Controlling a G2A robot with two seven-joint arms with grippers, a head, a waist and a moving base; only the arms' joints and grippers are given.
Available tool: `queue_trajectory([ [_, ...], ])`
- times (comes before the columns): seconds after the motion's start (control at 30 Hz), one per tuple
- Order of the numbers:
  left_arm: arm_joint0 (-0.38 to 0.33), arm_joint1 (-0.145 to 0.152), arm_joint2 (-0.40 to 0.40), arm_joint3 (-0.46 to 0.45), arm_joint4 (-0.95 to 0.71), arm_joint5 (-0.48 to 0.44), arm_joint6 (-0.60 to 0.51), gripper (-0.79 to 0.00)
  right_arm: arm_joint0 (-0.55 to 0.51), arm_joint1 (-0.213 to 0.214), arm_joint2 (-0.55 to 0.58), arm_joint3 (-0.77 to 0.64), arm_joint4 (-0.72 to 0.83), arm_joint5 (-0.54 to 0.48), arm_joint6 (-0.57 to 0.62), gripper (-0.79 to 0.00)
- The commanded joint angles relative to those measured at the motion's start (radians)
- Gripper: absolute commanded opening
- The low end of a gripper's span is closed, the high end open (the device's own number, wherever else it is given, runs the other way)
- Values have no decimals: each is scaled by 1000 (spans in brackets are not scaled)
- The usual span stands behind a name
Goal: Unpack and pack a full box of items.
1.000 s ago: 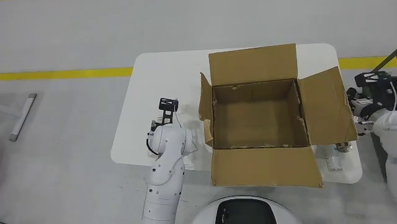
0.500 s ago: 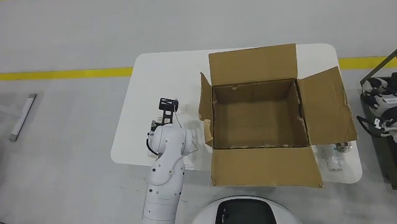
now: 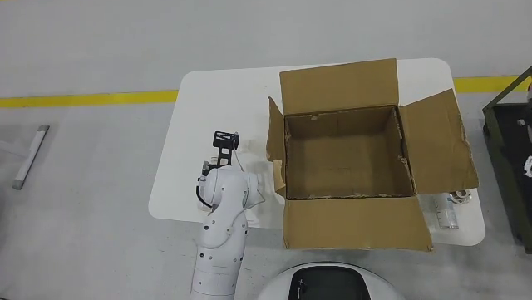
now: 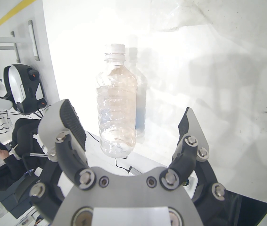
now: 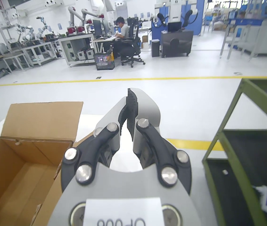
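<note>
Your left tool (image 4: 126, 109) is spread wide with a clear plastic bottle (image 4: 116, 104) between its fingers, untouched, on the white table (image 4: 218, 95), while your right tool (image 5: 130, 99) is pressed together beside the open cardboard box (image 5: 41, 118).

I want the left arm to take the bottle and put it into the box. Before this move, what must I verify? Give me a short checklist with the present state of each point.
1. Is the left pincer open? Ok: its fingers are wide apart.
2. Is the bottle lined up with the gap? Ok: it sits ahead, touching neither finger.
3. Is the cap on? Ok.
4. Is the box ready? Ok: four flaps are folded out, with the cardboard floor in sight.
5. Is the right pincer out of the way? Ok: it is shut, holds nothing, and is beside the box near the green cart.
6. Is the bottle upright or lying on the table? Cannot tell.
</note>
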Motion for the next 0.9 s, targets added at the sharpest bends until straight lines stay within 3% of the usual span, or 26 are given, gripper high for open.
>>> queue_trajectory([
  [0.0, 0, 0, 0, 0, 0, 0, 0, 0, -10, -2, -17, -28, -28, 31, -9, -785],
  [0.2, 0, 0, 0, 0, 0, 0, 0, 0, -23, -6, -90, -36, -28, 26, -15, -785],
  [0.67, 0, 0, 0, 0, 0, 0, 0, 0, -23, -6, -90, -36, -28, 26, -15, -785],
  [0.87, 8, 4, -42, -44, -11, 14, 21, 0, -23, -6, -90, -36, -28, 26, -15, -785],
])
